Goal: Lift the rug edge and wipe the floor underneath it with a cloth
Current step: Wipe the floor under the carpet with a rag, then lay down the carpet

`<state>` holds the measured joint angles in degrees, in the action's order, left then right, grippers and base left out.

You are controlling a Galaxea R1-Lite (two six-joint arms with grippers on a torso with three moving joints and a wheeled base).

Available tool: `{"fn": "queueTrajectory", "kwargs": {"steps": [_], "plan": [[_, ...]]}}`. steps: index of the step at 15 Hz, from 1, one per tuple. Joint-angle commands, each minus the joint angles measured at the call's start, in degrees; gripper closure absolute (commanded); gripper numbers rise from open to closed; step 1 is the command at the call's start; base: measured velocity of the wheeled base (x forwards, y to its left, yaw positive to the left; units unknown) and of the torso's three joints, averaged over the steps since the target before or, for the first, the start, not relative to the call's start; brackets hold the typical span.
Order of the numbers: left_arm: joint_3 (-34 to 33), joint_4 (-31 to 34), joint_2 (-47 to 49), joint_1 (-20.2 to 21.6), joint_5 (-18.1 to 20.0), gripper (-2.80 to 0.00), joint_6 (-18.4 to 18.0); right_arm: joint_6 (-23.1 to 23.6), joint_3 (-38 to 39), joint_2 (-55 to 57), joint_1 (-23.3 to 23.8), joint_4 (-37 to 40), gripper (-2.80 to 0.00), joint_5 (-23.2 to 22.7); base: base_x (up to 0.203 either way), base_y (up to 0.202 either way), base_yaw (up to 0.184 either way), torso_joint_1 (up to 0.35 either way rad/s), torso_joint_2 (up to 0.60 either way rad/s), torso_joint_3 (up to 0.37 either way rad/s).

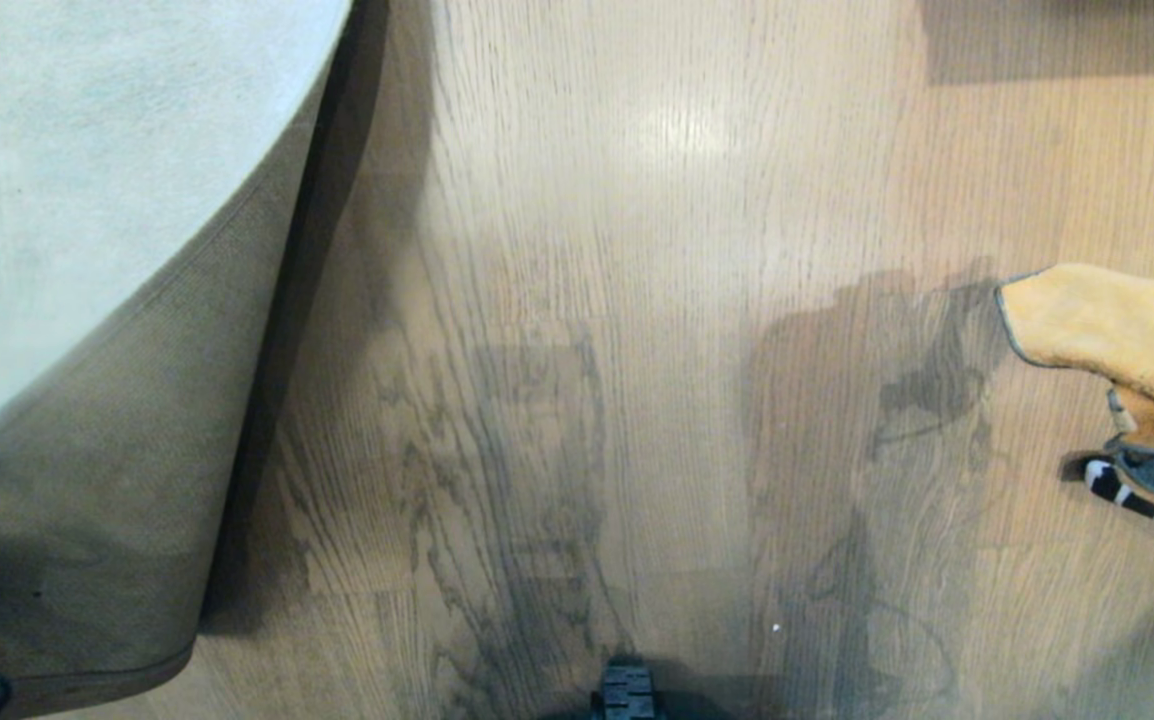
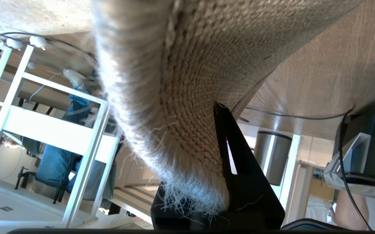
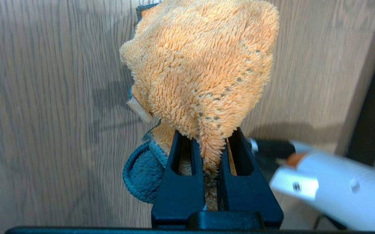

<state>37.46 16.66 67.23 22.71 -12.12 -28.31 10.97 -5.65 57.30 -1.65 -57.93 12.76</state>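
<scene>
The rug edge [image 1: 137, 420] is raised off the floor [image 1: 637, 300] along the left side, its woven brown underside turned outward. The left gripper [image 2: 220, 162] is clamped on that edge and bears it. The right gripper [image 3: 212, 152] is closed on the cloth [image 3: 203, 71], which hangs at the far right, well apart from the rug and apparently above the boards. Lifting is judged done. Dull streaks mark the exposed boards; whether wiping has begun cannot be told.
</scene>
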Motion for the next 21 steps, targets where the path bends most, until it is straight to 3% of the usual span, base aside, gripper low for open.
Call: {"fn": "queueTrajectory", "kwargs": {"steps": [1, 5, 8, 13, 15, 18, 21], "plan": [[0.1, -0.1, 0.0, 0.1, -0.5, 0.00, -0.1, 0.1, 4.3, -6.8, 0.3, 0.5, 0.00, 0.1, 0.000, 0.000, 0.000, 0.000, 0.00, 0.000], [0.0, -0.1, -0.1, 0.1, -0.5, 0.00, -0.1, 0.4, 5.4, -21.2, 0.5, 13.0, 0.00, 0.1, 0.000, 0.000, 0.000, 0.000, 0.00, 0.000], [0.1, -0.1, 0.0, 0.1, -0.5, 0.00, -0.1, 0.9, 4.2, -37.3, 0.6, 32.1, 0.00, -0.4, 0.000, 0.000, 0.000, 0.000, 0.00, 0.000], [0.1, -0.1, 0.4, -0.1, -0.4, 0.00, -0.1, 1.2, 3.5, -57.0, 1.5, 59.9, 0.00, -10.4, 0.000, 0.000, 0.000, 0.000, 0.00, 0.000], [0.2, -0.1, 0.4, -0.2, -0.3, 0.00, -0.2, 0.2, 3.7, -57.3, 1.6, 61.5, 0.00, -15.3, 0.000, 0.000, 0.000, 0.000, 0.00, 0.000], [0.2, -0.1, 0.3, -1.2, -0.4, 0.00, -0.1, -7.2, 4.1, -57.3, 1.6, 61.9, 0.00, -14.5, 0.000, 0.000, 0.000, 0.000, 0.00, 0.000], [0.0, -0.1, 0.2, -2.0, -0.4, 0.00, 0.1, -7.8, 4.2, -57.3, 1.6, 61.6, 0.00, -13.9, 0.000, 0.000, 0.000, 0.000, 0.00, 0.000]]}}
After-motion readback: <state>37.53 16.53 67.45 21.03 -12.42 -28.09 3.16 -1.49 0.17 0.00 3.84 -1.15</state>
